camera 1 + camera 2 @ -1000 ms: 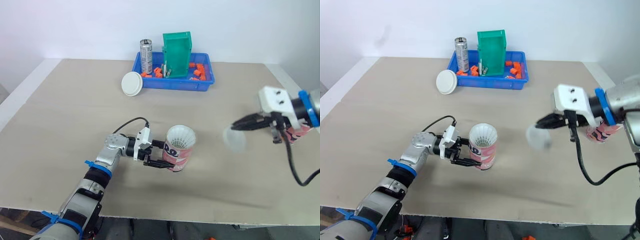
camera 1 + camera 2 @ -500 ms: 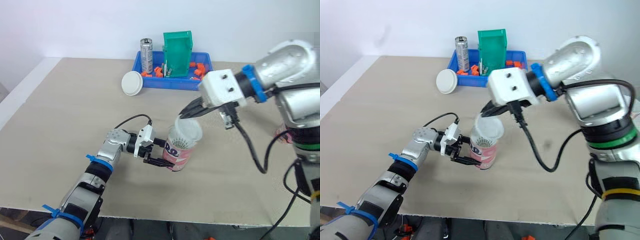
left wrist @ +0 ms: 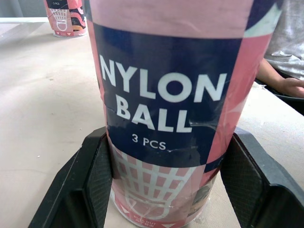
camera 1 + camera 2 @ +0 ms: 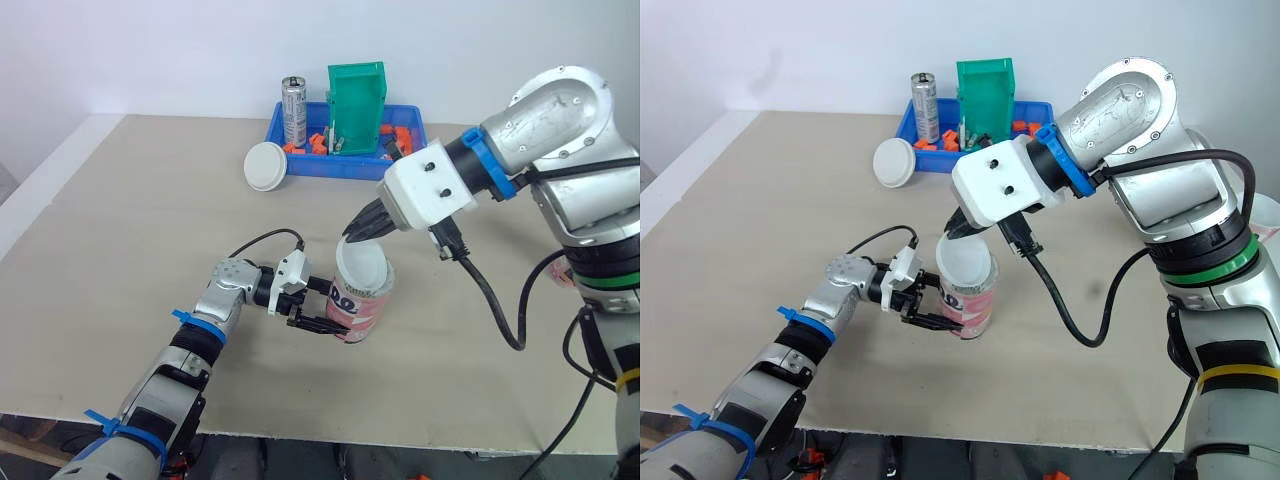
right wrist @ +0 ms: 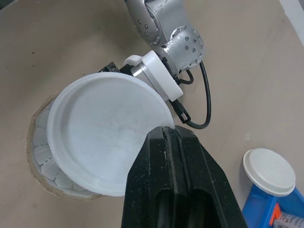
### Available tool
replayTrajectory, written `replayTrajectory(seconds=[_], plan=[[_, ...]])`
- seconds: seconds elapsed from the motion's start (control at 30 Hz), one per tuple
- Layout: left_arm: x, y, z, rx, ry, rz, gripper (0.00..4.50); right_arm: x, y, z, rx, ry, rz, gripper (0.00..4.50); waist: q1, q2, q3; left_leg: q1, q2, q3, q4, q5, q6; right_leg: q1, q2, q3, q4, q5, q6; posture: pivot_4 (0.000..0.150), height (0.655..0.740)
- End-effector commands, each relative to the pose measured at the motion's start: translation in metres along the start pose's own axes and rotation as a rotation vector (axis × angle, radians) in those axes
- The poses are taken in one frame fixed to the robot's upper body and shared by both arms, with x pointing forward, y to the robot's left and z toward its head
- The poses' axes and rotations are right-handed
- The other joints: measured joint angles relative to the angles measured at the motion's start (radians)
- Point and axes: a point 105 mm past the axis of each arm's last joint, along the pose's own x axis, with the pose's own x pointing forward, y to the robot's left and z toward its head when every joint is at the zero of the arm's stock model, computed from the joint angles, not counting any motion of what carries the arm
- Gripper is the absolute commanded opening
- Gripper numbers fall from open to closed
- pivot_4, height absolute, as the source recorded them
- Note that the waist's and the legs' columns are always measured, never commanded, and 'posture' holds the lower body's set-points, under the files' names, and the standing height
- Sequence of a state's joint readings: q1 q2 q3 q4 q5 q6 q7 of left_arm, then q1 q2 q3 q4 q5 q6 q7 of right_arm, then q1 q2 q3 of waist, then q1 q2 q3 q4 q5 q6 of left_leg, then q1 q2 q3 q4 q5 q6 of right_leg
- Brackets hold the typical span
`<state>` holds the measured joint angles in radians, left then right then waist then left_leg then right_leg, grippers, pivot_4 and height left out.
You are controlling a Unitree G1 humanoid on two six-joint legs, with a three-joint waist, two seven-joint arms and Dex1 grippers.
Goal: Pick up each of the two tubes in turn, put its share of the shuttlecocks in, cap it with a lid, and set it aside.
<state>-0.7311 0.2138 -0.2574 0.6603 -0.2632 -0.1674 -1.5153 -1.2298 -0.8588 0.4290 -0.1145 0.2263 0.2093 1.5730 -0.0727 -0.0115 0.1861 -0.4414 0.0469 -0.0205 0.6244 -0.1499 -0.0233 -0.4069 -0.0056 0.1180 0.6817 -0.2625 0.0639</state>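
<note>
Right gripper (image 4: 353, 233), pinching lid (image 4: 362, 268), swung in; lid now tilted over tube (image 4: 366, 306) mouth, left gripper (image 4: 330, 310) clamping tube. Capping underway.

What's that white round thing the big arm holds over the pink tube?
A round white lid, plastic by its look: a shallow disc with a raised rim. The right gripper is shut on its rim. It hangs tilted over the open mouth of the pink tube, off-centre and not seated, with white shuttlecock feathers showing beside it.
</note>
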Motion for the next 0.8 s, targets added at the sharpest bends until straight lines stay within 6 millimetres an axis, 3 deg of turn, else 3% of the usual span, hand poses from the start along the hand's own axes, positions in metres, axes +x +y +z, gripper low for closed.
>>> replayTrajectory(seconds=[0.03,0.5,0.8], plan=[[-0.006,0.0,-0.012,-0.036,0.049,0.025,3.08,-0.01,0.0,0.01,-0.063,0.013,0.021,0.04,0.0,0.0,0.0,0.0,0.0,0.0,0.0,0.0,0.0,0.0,0.0,0.0,0.0,0.0,0.0,0.15,0.7362],[-0.007,0.0,-0.012,-0.043,0.053,0.03,3.08,-0.002,0.011,0.012,-0.08,0.006,0.09,0.04,0.0,0.0,0.0,0.0,0.0,0.0,0.0,0.0,0.0,0.0,0.0,0.0,0.0,0.0,0.0,0.15,0.7362],[-0.007,0.0,-0.012,-0.046,0.048,0.029,3.08,0.009,0.018,-0.005,-0.13,0.114,0.135,0.04,-0.001,0.0,0.0,0.001,0.0,0.0,-0.001,0.0,0.0,0.0,0.0,0.0,0.0,-0.001,-0.001,0.15,0.7362]])
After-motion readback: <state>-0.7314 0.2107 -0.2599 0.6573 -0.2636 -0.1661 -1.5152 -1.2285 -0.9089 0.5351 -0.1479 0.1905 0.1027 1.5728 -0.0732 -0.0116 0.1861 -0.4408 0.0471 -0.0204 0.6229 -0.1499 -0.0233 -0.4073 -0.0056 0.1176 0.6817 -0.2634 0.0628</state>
